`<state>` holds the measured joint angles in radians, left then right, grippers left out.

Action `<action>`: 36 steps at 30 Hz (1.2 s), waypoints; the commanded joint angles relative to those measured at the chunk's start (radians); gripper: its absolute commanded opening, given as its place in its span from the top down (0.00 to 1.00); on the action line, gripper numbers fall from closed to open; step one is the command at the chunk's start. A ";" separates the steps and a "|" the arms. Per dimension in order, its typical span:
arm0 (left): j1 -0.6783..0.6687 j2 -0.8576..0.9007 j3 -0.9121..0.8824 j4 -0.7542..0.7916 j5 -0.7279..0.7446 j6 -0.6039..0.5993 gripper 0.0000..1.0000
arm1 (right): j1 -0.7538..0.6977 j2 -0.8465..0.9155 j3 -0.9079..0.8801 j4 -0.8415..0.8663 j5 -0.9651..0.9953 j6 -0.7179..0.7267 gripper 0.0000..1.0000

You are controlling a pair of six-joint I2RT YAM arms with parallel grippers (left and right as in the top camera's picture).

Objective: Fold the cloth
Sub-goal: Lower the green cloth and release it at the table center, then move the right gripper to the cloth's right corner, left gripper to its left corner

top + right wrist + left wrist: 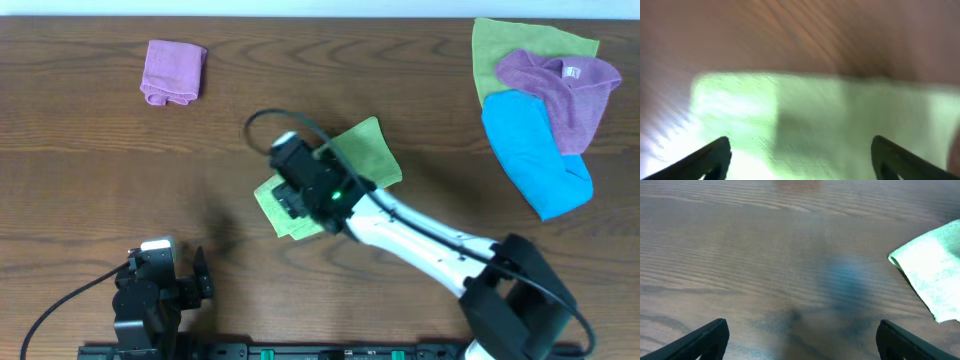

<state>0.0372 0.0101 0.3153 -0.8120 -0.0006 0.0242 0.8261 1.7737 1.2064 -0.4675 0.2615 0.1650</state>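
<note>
We see the lime-green cloth (pixel 372 152) lying folded directly beneath the right gripper (pixel 800 152), whose fingers stand wide apart and empty. We judge it light, soft and limp, best pinched at a corner. Its long axis runs crosswise, from this gripper's left to its right. The left gripper (pixel 800 335) also gapes, with the cloth ahead to its right

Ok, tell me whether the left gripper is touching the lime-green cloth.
Apart. The overhead view shows the left gripper near the front edge, with a wide stretch of bare table between it and the cloth.
</note>
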 commanded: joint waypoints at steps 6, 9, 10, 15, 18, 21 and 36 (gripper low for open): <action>-0.006 -0.005 -0.003 0.066 0.148 -0.047 0.05 | -0.239 -0.158 0.027 -0.143 -0.248 0.261 0.19; -0.006 0.009 0.023 0.102 0.207 -0.062 0.05 | -0.305 -0.178 0.017 -0.163 -0.324 0.260 0.15; -0.006 0.021 0.036 0.104 0.207 -0.072 0.05 | -0.331 -0.185 0.008 -0.166 -0.349 0.256 0.15; -0.006 0.220 0.167 0.102 0.250 -0.176 0.05 | -0.442 -0.203 -0.066 -0.161 -0.479 0.237 0.15; -0.006 0.386 0.264 0.081 0.327 -0.209 0.05 | -0.486 -0.216 -0.115 -0.130 -0.536 0.238 0.15; -0.006 0.586 0.383 0.024 0.450 -0.208 0.05 | -0.534 -0.252 -0.177 -0.084 -0.607 0.229 0.16; -0.006 1.108 0.443 0.060 0.766 -0.434 0.05 | -0.690 -0.328 -0.370 0.002 -0.768 0.201 0.18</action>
<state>0.0353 1.0679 0.7441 -0.7517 0.7250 -0.3283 0.1413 1.4525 0.8352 -0.4763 -0.4732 0.3855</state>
